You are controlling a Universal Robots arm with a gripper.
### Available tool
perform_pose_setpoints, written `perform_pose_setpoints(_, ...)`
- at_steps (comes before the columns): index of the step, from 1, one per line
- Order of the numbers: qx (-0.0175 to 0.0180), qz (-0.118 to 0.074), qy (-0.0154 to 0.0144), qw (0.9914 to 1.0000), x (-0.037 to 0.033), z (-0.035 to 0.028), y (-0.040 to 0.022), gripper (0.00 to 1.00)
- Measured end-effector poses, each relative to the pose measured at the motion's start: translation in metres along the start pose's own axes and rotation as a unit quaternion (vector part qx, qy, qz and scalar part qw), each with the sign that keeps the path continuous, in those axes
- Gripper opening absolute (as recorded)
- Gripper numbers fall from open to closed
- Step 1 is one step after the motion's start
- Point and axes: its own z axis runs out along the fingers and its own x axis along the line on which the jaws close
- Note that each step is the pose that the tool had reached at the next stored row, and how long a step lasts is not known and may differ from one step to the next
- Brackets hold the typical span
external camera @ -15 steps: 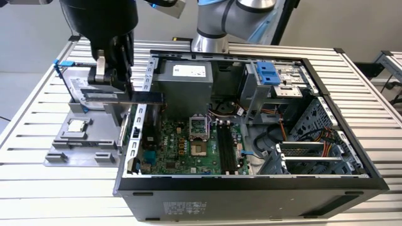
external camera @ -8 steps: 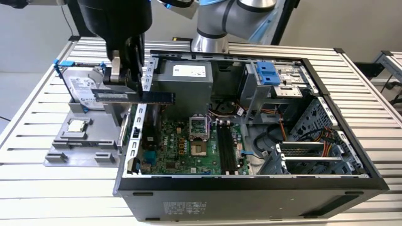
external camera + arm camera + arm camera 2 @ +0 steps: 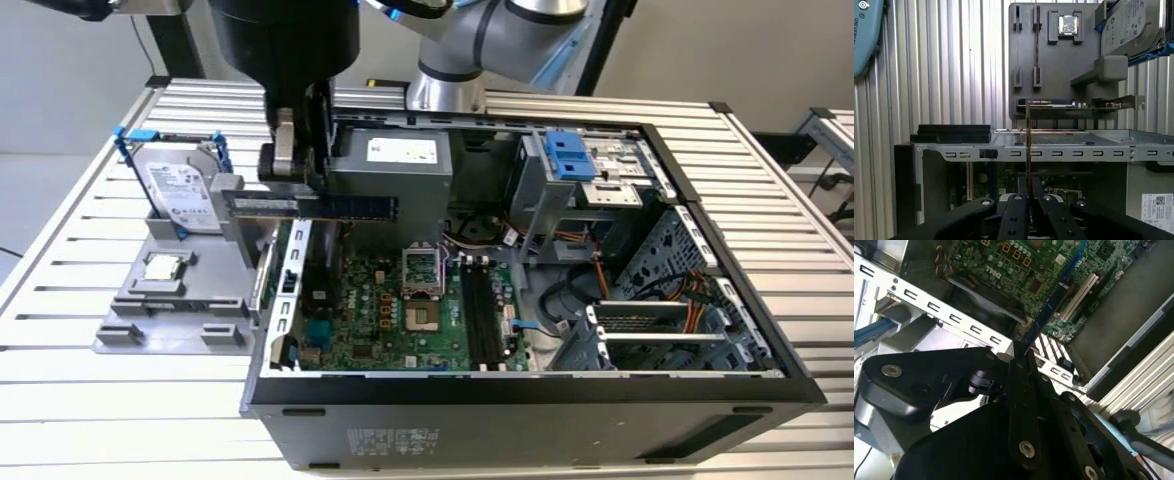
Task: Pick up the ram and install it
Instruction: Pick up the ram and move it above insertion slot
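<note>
Your gripper (image 3: 304,188) clamped tight on ram (image 3: 360,207); stick hangs level over open case (image 3: 534,385) wall at exterior view's left, motherboard (image 3: 387,310) below, grey tray (image 3: 174,325) just beside.

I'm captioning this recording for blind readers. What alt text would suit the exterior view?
The claw grips the ram, level, over the wall of the open computer case on the exterior view's left. Beside the case, a grey holder carries a hard drive and a processor chip.
</note>
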Motion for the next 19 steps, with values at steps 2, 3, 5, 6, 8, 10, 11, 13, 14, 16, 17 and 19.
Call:
perform_pose_setpoints(2, -0.0003, -0.001, 0.0001, 1.00000, -0.0002, -0.0001, -0.0050, 0.00)
perform_pose_setpoints(3, -0.0003, -0.001, 0.0001, 1.00000, -0.0002, -0.0001, -0.0071, 0.00)
perform_pose_setpoints(5, -0.0003, -0.002, 0.0001, 1.00000, -0.0003, -0.0002, -0.0108, 0.00)
perform_pose_setpoints(6, -0.0003, -0.002, 0.0001, 1.00000, -0.0004, -0.0002, -0.0129, 0.00)
perform_pose_setpoints(8, -0.0005, -0.002, 0.0001, 1.00000, -0.0006, -0.0003, -0.0187, 0.00)
perform_pose_setpoints(10, -0.0008, -0.003, 0.0001, 1.00000, -0.0007, -0.0004, -0.0252, 0.00)
perform_pose_setpoints(11, -0.0009, -0.003, 0.0001, 0.99999, -0.0008, -0.0004, -0.0286, 0.00)
perform_pose_setpoints(13, -0.0012, -0.004, 0.0001, 0.99999, -0.0010, -0.0005, -0.0352, 0.00)
perform_pose_setpoints(14, -0.0013, -0.004, 0.0001, 0.99999, -0.0011, -0.0005, -0.0385, 0.00)
perform_pose_setpoints(16, -0.0016, -0.005, 0.0001, 0.99999, -0.0013, -0.0006, -0.0450, 0.00)
perform_pose_setpoints(17, -0.0017, -0.005, 0.0002, 0.99999, -0.0014, -0.0007, -0.0483, 0.00)
perform_pose_setpoints(19, -0.0020, -0.006, 0.0002, 0.99998, -0.0016, -0.0007, -0.0548, 0.00)
